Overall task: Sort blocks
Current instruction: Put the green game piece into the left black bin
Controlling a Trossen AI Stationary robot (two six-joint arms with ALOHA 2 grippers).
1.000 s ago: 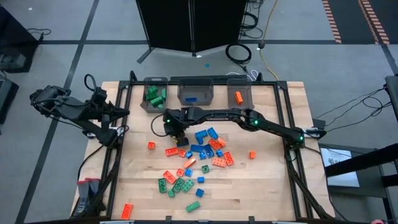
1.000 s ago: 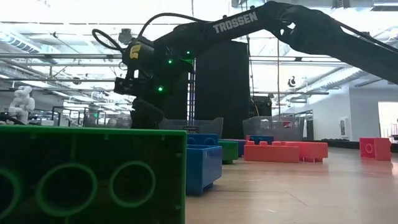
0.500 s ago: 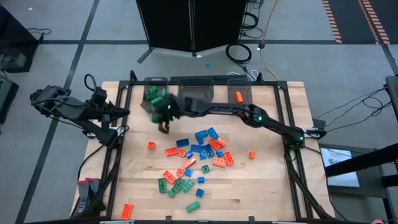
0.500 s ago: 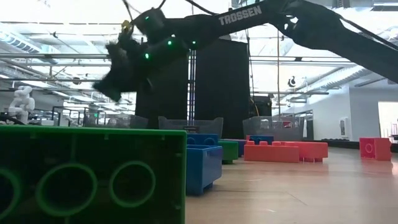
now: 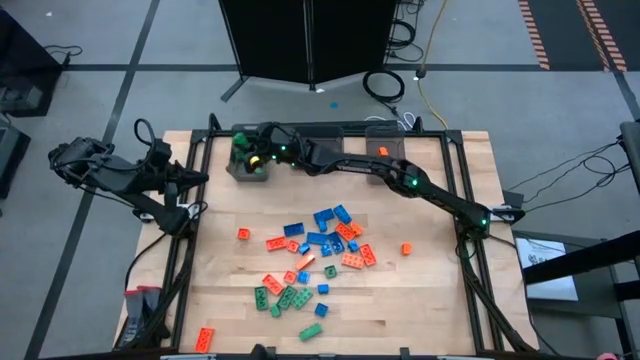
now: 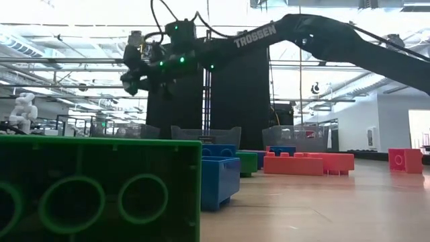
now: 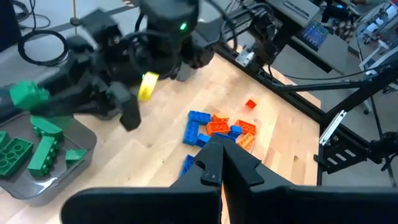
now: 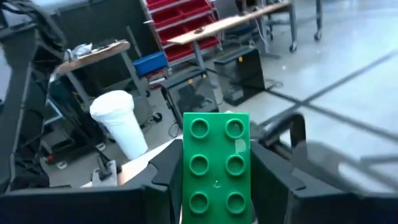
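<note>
High view: block-strewn wooden table [image 5: 420, 290] (grey floor [image 5: 560, 90], perhaps concrete).

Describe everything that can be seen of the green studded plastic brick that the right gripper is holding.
The green studded plastic brick is a glossy rectangular toy block with six round studs in two rows of three. It is clamped between the two dark fingers of the right gripper, one on each long side, studs facing the wrist camera. It is lifted clear of the table, and the high view places the gripper above the grey translucent bin that already holds green bricks.
</note>
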